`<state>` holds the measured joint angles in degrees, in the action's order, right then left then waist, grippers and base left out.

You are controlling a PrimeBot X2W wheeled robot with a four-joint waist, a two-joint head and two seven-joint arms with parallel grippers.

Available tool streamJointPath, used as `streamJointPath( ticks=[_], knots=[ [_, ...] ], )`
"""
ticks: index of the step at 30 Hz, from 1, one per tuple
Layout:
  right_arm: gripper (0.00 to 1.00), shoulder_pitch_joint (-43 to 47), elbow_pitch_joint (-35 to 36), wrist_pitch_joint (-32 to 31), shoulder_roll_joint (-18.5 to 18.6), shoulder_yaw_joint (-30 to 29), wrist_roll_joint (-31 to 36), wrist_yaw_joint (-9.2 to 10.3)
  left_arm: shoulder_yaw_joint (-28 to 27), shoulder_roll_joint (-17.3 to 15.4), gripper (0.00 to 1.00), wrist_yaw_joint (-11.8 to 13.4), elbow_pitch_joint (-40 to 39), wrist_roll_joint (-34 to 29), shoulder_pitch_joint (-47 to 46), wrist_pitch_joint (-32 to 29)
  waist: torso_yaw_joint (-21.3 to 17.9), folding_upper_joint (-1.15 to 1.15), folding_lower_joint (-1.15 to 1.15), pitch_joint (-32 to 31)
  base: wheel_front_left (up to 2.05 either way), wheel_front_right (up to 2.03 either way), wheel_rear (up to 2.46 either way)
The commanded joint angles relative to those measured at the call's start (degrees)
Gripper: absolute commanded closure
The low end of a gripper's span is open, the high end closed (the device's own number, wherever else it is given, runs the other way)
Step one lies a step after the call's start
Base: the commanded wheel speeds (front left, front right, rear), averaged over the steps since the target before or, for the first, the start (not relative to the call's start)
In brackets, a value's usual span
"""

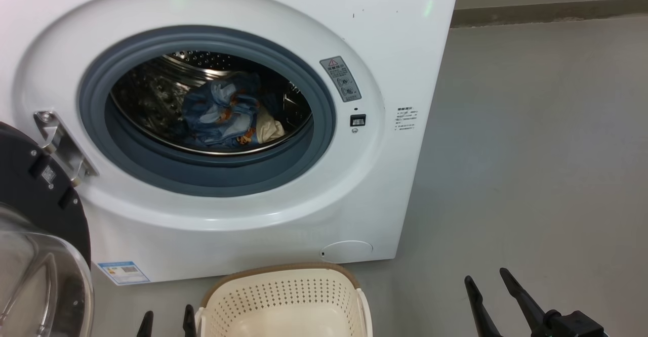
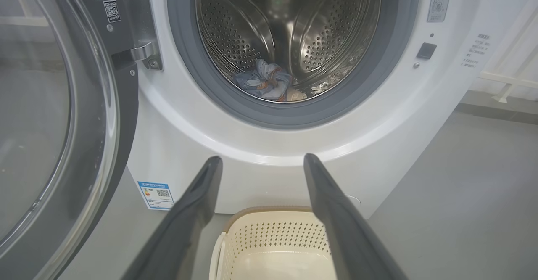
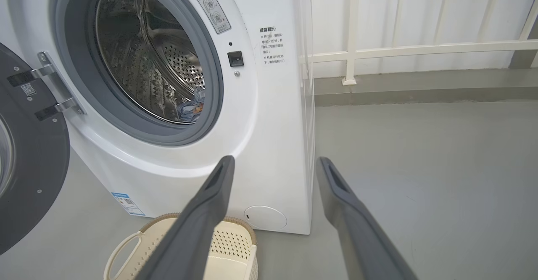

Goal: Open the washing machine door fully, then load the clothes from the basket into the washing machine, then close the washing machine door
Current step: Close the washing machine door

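Head view: you face the machine (image 1: 405,74) square on. Its door (image 1: 30,185) stands wide open to your left on a steel hinge (image 1: 61,139), with the dark inner face and glass bowl turned toward you. The clothes (image 1: 228,109) lie bundled at the bottom of the drum (image 1: 152,94), behind the grey gasket (image 1: 212,175): blue fabric with orange prints, and a cream piece at its right edge. The basket (image 1: 283,291) stands on the floor (image 1: 531,150) just in front of the machine, its pale bottom showing. Your left claw (image 1: 167,317) is released, fingers apart, just beside the basket's left handle. Your right claw (image 1: 486,276) is also released, fingers spread, well to the basket's right over bare floor. The floor is smooth, matt grey and faintly scuffed, and it runs to a low, darker kerb (image 1: 547,13) behind the machine. In the right wrist view a white railing (image 3: 420,48) stands on that kerb in front of a white panelled wall (image 3: 374,11). A blue label (image 1: 124,272) marks the machine's lower left corner, beside the door.
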<state>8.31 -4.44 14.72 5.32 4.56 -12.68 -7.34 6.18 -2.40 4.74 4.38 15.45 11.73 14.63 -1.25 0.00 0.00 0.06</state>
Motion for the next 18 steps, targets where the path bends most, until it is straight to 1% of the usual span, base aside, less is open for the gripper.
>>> streamJointPath(
  ticks=[1,10,18],
  knots=[
    [0.00,-0.67,1.44,0.28,0.33,1.01,0.57,-0.14,-2.01,-0.48,0.00,-0.26,-2.01,0.02,-0.84,0.37,-0.05,0.00,0.00,-0.22,0.00,0.00,0.00],
    [0.00,0.48,0.25,0.28,0.55,0.05,0.39,-0.14,-2.26,-0.48,0.00,-1.06,-2.18,-0.75,0.09,0.37,-0.08,0.00,0.00,-1.10,0.00,0.00,0.00],
    [0.00,1.29,-1.29,0.28,0.51,-0.60,0.21,-0.14,-2.16,-0.48,0.00,-1.24,-2.69,-1.17,1.21,0.37,0.15,0.00,0.00,-1.96,0.00,0.00,0.00]
  ],
)
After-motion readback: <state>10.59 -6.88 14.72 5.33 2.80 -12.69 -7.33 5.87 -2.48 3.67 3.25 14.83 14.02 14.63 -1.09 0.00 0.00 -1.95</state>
